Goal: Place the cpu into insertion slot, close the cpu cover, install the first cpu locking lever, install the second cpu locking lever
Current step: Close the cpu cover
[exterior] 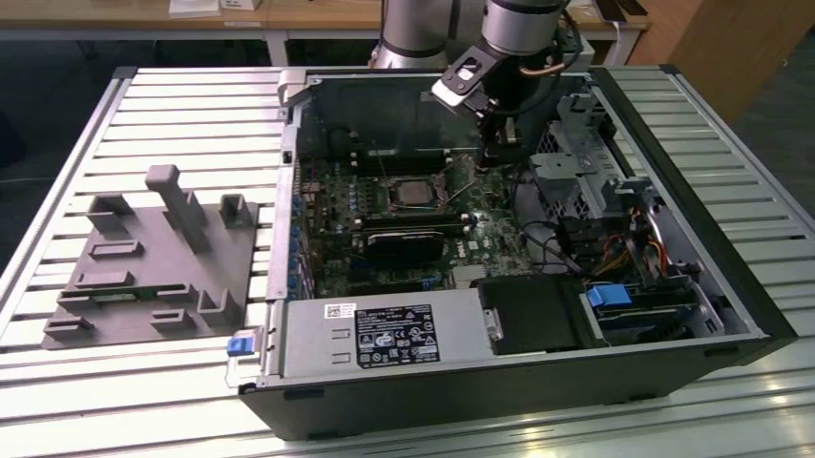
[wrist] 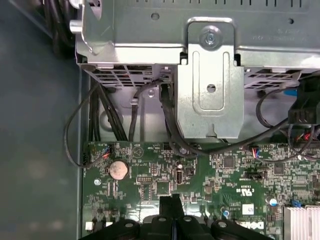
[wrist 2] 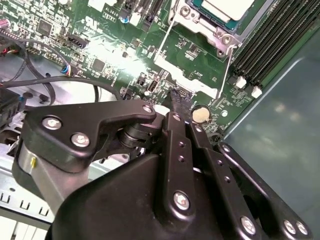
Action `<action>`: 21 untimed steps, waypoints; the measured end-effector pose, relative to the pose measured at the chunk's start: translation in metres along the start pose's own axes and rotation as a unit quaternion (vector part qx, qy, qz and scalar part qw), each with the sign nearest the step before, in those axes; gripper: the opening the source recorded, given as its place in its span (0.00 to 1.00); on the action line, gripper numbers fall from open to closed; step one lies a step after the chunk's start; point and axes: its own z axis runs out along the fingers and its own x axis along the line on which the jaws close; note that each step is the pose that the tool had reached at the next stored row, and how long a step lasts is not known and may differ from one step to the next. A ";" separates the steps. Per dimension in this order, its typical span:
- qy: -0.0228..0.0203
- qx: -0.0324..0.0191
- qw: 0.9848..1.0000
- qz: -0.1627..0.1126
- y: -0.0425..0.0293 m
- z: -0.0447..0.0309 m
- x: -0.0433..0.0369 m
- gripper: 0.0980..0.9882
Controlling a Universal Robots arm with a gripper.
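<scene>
1. Cpu [wrist 2: 226,6]: lies pale face up inside the insertion slot [wrist 2: 186,16], near the middle of the motherboard [exterior: 334,205] in the open computer case [exterior: 510,401]. Counts as the first step done.
2. Cpu cover [wrist 2: 186,79]: seems tipped up off the socket on the side nearest the gripper, though the steep angle of the second wrist view leaves this unsure. Judged not yet closed.
3. Locking levers [wrist 2: 229,67]: thin wire, running along two sides of the socket. Judged unlatched, so both wait to be installed.
4. Gripper [wrist 2: 177,100]: fingers pressed together on nothing. Hovers low over the board, just beside the cover's near edge and near the coin cell [wrist 2: 201,114], between the socket and the board's edge under the metal cage [wrist: 210,100].
5. Stands, by this reading, at the cover-closing step, with three of the four steps not yet done.
</scene>
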 end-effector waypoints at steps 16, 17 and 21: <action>0.000 0.000 1.000 0.000 -0.0179 0.0075 0.0006 0.01; 0.000 0.000 1.000 0.000 -0.0200 0.0075 0.0006 0.01; 0.000 0.000 1.000 0.000 -0.0281 0.0078 0.0006 0.01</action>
